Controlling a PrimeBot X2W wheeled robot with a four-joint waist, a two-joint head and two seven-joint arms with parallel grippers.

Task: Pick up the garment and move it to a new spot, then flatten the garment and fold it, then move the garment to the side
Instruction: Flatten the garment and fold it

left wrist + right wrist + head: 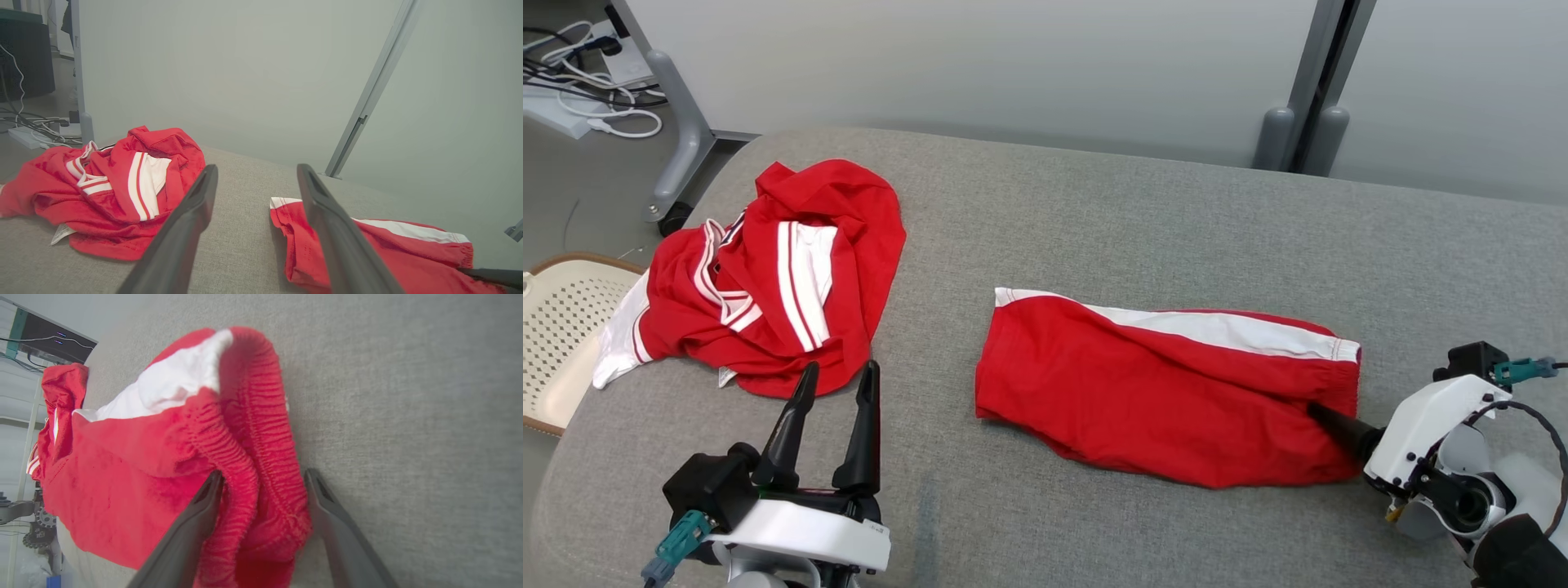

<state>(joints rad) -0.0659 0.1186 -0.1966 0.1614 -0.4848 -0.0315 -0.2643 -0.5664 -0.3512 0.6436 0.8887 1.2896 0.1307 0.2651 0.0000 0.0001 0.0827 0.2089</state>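
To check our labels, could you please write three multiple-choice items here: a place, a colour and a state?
1. Where is the crumpled jersey relative to the shorts? A. robot's left B. robot's right C. on top
2. The shorts' side stripe is: A. blue B. white C. black
3. The right gripper is: A. shut on the jersey B. open over bare table C. open astride the shorts' waistband
Key: 1 A, head view shows it left, apart; 2 B, white band along the far edge; 3 C, elastic lies between spread fingers.
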